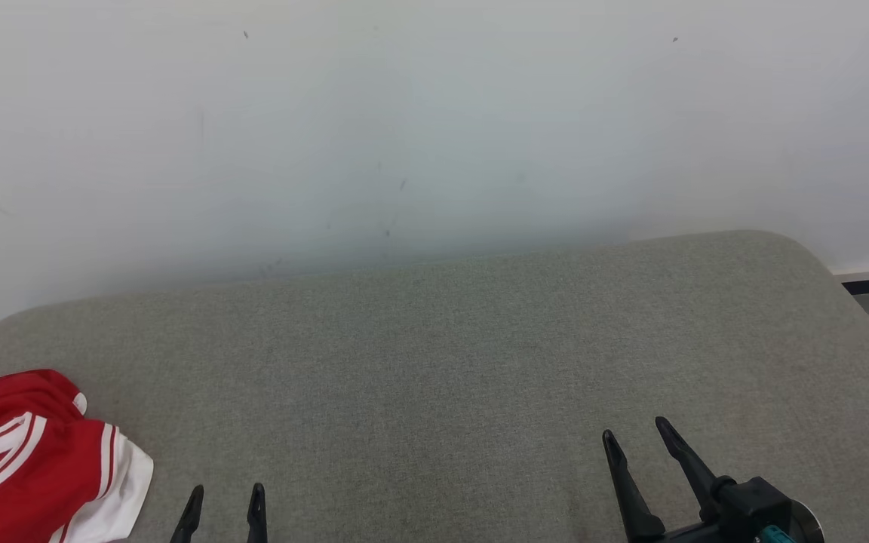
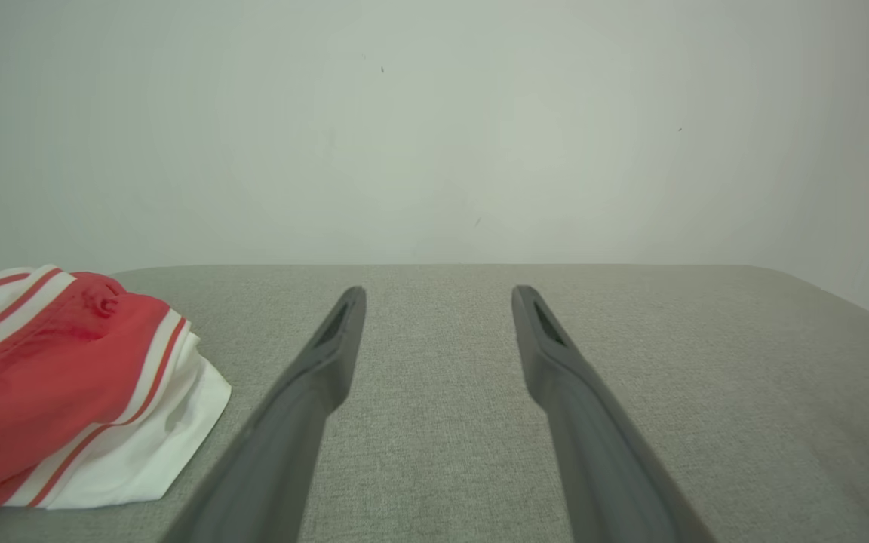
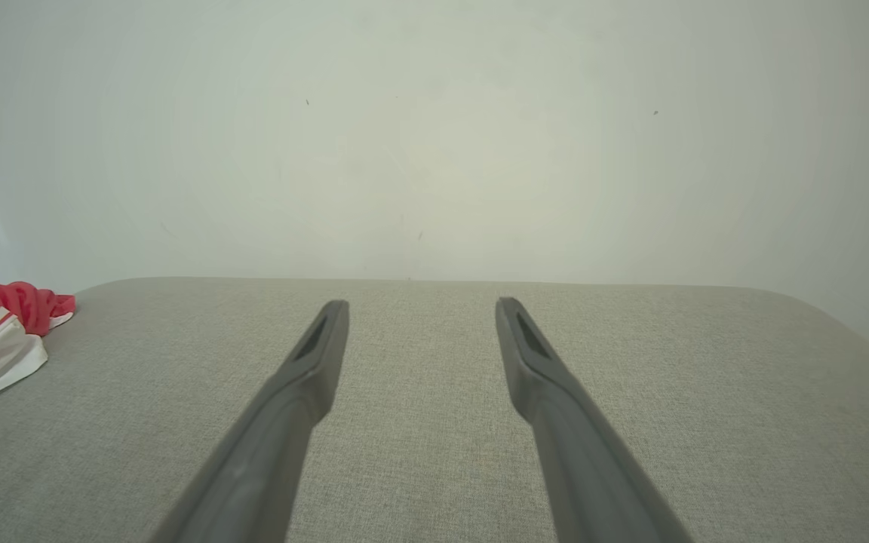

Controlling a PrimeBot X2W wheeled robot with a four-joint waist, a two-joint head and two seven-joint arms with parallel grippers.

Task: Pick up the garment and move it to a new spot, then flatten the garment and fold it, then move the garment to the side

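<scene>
Fingers spread and empty, the left gripper (image 1: pixel 227 499) stands just right of the bunched red-and-white garment (image 1: pixel 35 460) — heaped at the grey cushion's (image 1: pixel 442 354) near-left corner — while the right gripper (image 1: pixel 635 428), also spread, sits well apart.

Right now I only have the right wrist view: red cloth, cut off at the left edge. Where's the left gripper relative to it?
Observer: The left gripper sits just right of the garment, open, with a gap between them.
Operator: Is the garment flat or bunched?
Observer: Bunched. The left wrist view shows red folds with white stripes heaped over a white panel.
Operator: Which gripper is nearer to it?
Observer: The left one, clearly. In the head view the right gripper stands far across the grey cushion, also open.
</scene>
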